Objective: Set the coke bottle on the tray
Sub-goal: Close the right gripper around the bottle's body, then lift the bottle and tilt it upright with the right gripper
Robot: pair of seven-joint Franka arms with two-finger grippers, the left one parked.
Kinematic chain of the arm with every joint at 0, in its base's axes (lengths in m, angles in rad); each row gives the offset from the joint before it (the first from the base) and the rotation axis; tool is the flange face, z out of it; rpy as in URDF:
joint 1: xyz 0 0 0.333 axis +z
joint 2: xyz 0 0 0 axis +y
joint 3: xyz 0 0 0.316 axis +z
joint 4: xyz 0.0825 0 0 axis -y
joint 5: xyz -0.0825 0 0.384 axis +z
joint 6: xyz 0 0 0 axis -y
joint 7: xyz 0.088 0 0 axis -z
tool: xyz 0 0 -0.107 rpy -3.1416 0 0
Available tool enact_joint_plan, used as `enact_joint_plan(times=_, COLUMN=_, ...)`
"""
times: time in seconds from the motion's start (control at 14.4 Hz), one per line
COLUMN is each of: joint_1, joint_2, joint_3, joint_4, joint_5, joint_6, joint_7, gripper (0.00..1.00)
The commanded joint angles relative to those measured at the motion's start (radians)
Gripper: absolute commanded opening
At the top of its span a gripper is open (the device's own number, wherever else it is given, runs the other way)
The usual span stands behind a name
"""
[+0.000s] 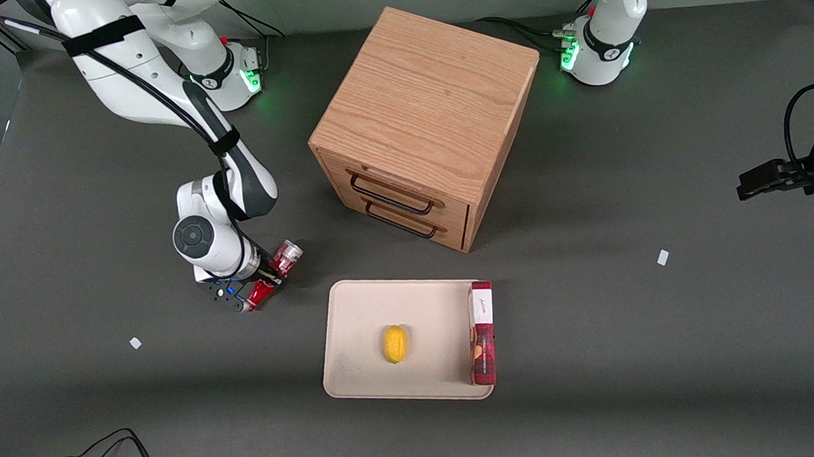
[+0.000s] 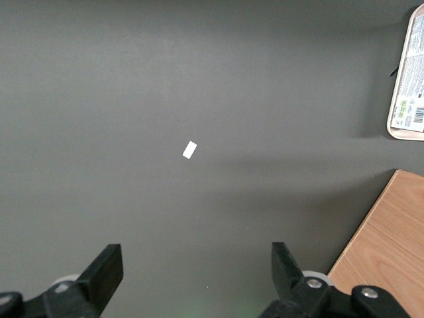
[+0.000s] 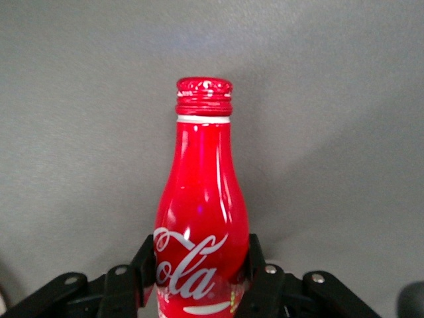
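The tool (image 1: 266, 279) pinches the bottle (image 1: 276, 274) at its lower body, one finger (image 3: 260, 275) on each side. The bottle is tilted in the grasp, above the worktop (image 1: 111, 379) toward the working arm's end, near the tray (image 1: 357, 340) but apart from it. On the tray lie a lemon (image 1: 395, 344) and a red box (image 1: 481, 333).

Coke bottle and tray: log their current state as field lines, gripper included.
coke bottle: held in the gripper, beside the tray toward the working arm's end, not on it
gripper: shut on the bottle's lower body
tray: flat on the table, nearer the front camera than the drawer cabinet
tray contents: lemon near the middle; red box along one edge
task status: bottle not yet placed
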Motion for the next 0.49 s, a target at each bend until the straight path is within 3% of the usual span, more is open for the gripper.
enact_joint_plan(times=0.0, joint_1=-0.004, joint_2=-0.091, joint_3=0.005, joint_4=0.054, joint_5=0.002, joint_6=-0.118, joint_7=-0.017, gripper=0.00)
enact_joint_plan(times=0.42, joint_1=-0.004, joint_2=-0.156, joint_3=0.006, joint_4=0.358, joint_5=0.000, joint_6=-0.486, joint_7=-0.184, gripper=0.00)
